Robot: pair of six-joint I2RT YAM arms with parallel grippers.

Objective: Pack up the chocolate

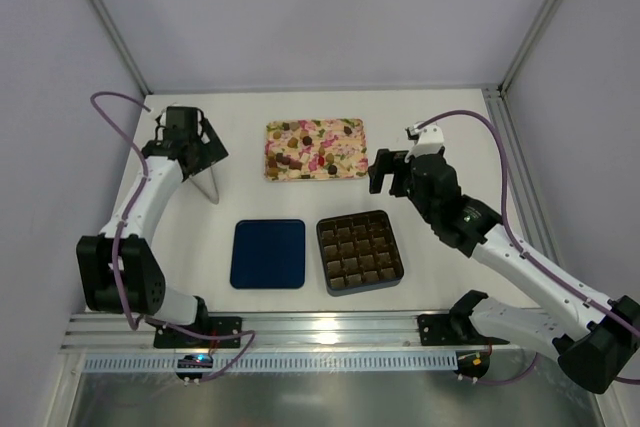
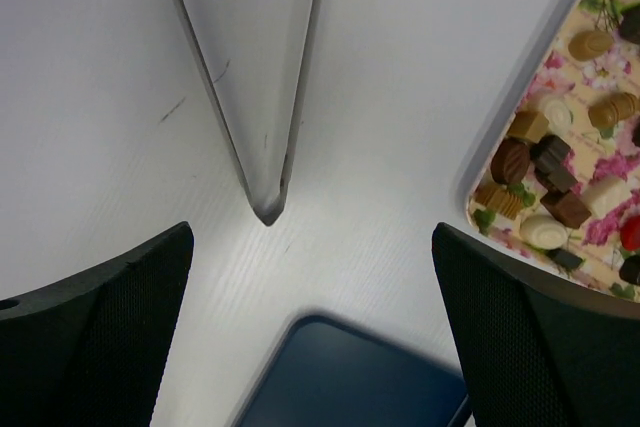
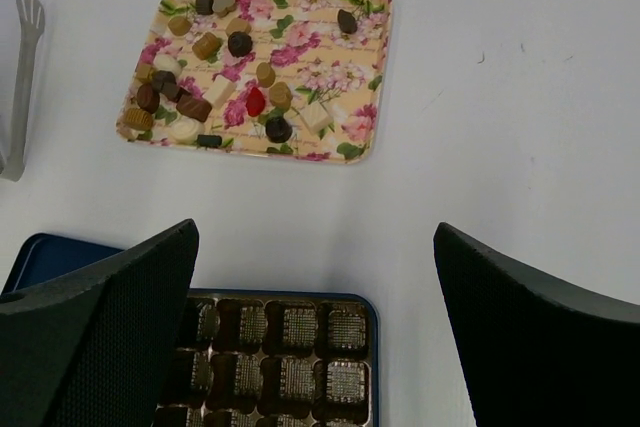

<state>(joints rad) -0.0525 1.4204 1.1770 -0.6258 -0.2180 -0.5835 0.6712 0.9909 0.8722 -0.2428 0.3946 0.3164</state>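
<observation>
Across the far middle of the table, the chocolate (image 3: pixel 239 43) lies scattered on the floral tray (image 1: pixel 352 152), most of it crowded toward the tray's left end. None is in the box (image 1: pixel 360 252) yet, and the cells I can see from my right wrist look empty. Both my grippers carry nothing, jaws wide apart. My left gripper (image 2: pixel 312 237) hangs above the metal tongs (image 2: pixel 262 97), and my right gripper (image 3: pixel 315 230) hovers between box and tray.

My worry is the tongs. They lie thin and smooth, flat on the table, so closing off their middle could skid them away or pinch them crooked. The crowded pieces touch one another, and a clumsy reach could shove neighbours over the tray's low rim. Both arms aiming at the tray could also collide.
</observation>
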